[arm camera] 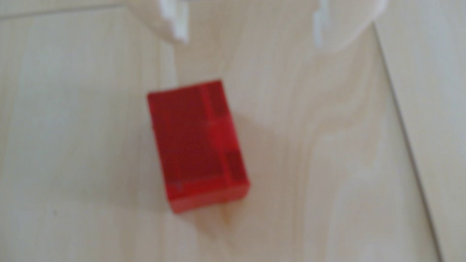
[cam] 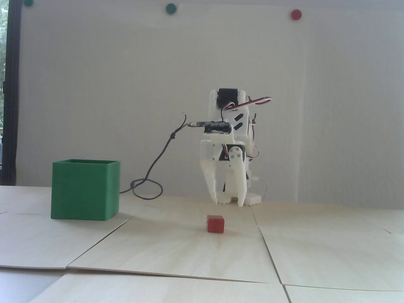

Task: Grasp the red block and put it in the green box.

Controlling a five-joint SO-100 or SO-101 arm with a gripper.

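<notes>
The hand was seen poised unclenched and empty above the bench, apparently for a descent; in the fixed view the red block was found at its 7 o'clock, and the green box well apart at 9 o'clock

Red block: small oblong block, lay flat on pale wood table, unheld; blurred in wrist view. Green box: large, thin-walled, ridged, stood upright, open top, well apart to block's left in fixed view
</notes>
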